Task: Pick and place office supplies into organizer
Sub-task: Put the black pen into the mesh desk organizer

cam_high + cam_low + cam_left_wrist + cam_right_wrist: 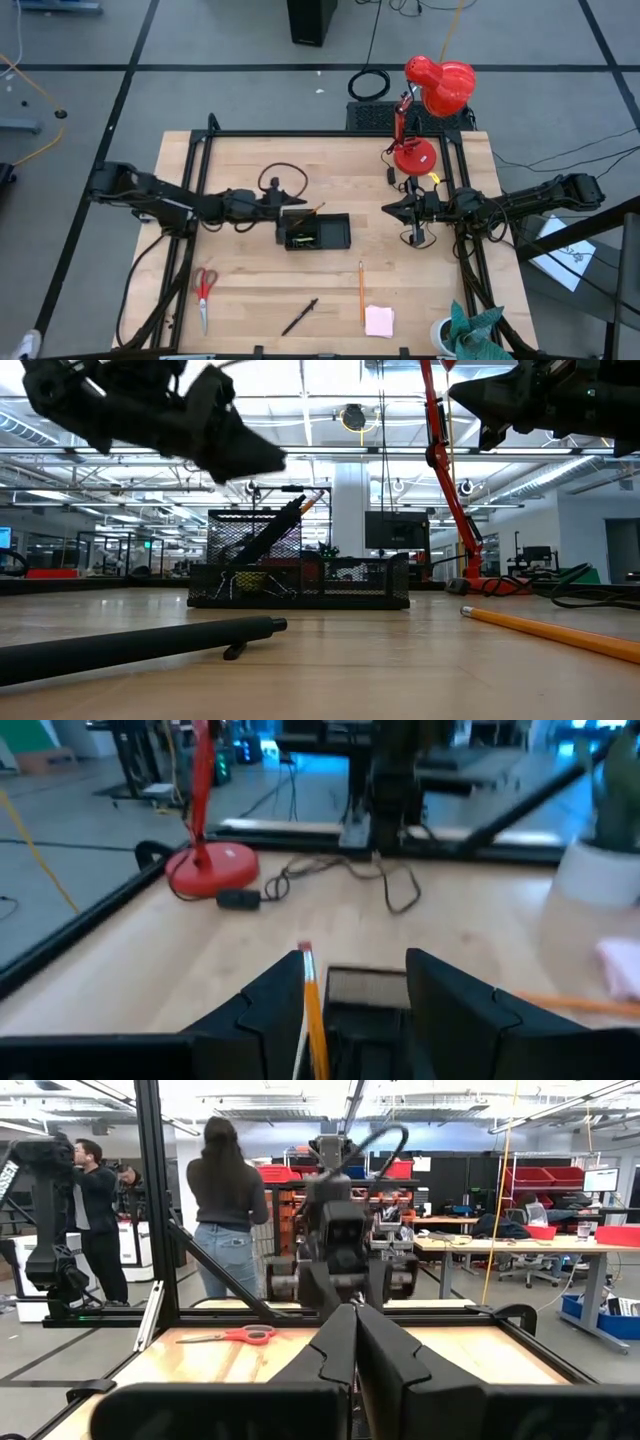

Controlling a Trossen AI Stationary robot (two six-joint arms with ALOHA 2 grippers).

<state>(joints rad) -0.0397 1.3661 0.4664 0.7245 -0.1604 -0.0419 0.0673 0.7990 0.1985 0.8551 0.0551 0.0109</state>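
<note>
The left gripper [297,205] hangs just above the organizer [335,236], its jaws spread apart with nothing clamped between them. An orange pencil [312,1010] stands between the jaws, leaning in the tray's taller compartment beside a black pen [268,536], its tip poking above the mesh wall; it looks released there so the wall keeps it propped up. The right gripper [392,208] waits on the tray's far side, well apart, jaws pressed together and empty. Outside both jaws, on the desk [250,290], lie the red-handled scissors [204,293], another black pen [299,317], a second pencil [361,291] and the pink note pad [379,320], all awaiting pickup.
</note>
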